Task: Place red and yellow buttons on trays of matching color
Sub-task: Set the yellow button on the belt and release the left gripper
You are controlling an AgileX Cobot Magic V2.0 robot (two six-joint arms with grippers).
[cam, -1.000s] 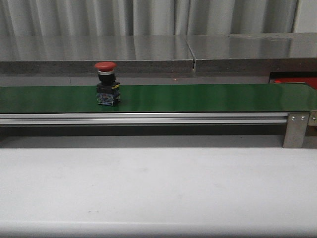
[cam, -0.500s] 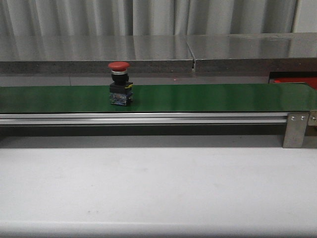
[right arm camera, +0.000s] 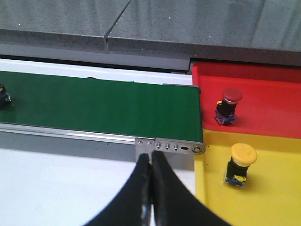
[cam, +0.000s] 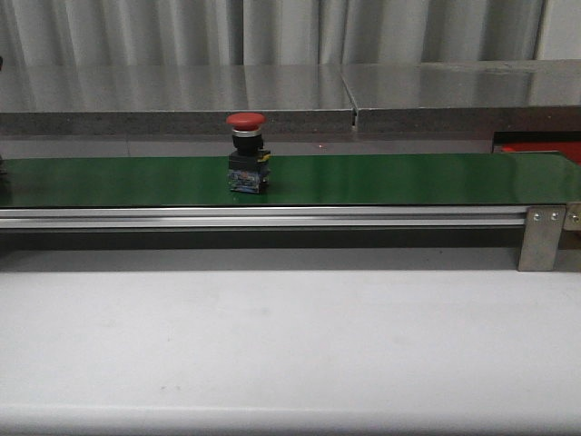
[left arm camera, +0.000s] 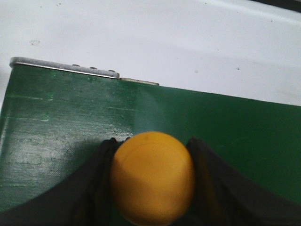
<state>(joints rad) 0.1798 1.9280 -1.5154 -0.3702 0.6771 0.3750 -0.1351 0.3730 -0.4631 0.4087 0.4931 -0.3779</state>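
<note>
A red button stands upright on the green belt, left of its middle, well apart from both grippers. The left gripper clasps a yellow button between its dark fingers above the belt. The right gripper, fingers pressed together and empty, hangs near the belt's end, beside the red tray and yellow tray, each holding a matching button.

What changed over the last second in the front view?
The red button rode rightward along the green belt, still upright, from left of centre toward the middle. Belt, grey bracket and white table stayed put; nothing was grasped or released there.
</note>
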